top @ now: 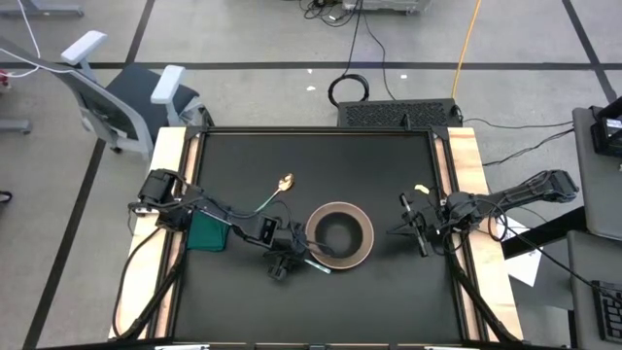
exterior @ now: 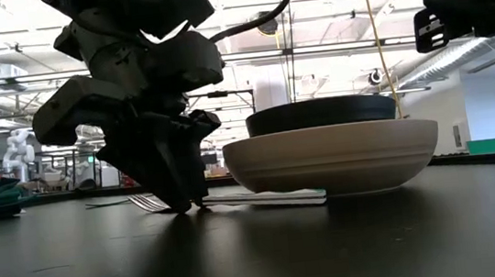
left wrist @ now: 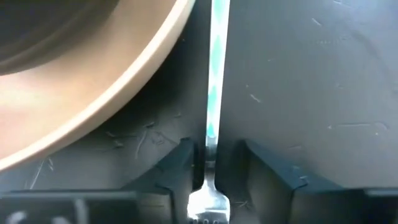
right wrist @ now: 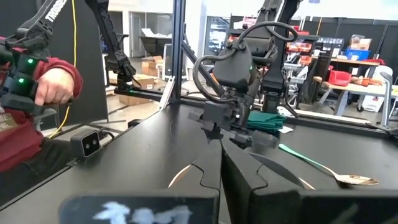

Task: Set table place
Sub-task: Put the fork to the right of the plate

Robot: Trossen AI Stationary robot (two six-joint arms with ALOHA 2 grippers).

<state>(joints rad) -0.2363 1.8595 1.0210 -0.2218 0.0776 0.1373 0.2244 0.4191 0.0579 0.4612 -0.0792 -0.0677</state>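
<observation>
The pinkish-beige plate [top: 366,243] stands at the table's middle with the black bowl [top: 338,233] in it. The silver fork [left wrist: 214,74] lies flat on the table by the plate's near-left side, with its handle end clear of the plate's rim [exterior: 313,196]. My left gripper [left wrist: 214,152] points down with its tips at the tabletop. It is open, one finger on each side of the fork's neck, with a gap on both sides. The spoon [top: 275,194], with a gold bowl and a green handle, lies far-left of the plate. My right gripper [top: 413,231] is shut and empty, above the table to the right of the plate.
A folded green cloth [top: 207,233] lies on the table's left side under my left arm. A person's hand with a red sleeve [right wrist: 53,87] shows beyond the table's edge in the right wrist view. Bare black tabletop [top: 321,311] lies between the plate and the near edge.
</observation>
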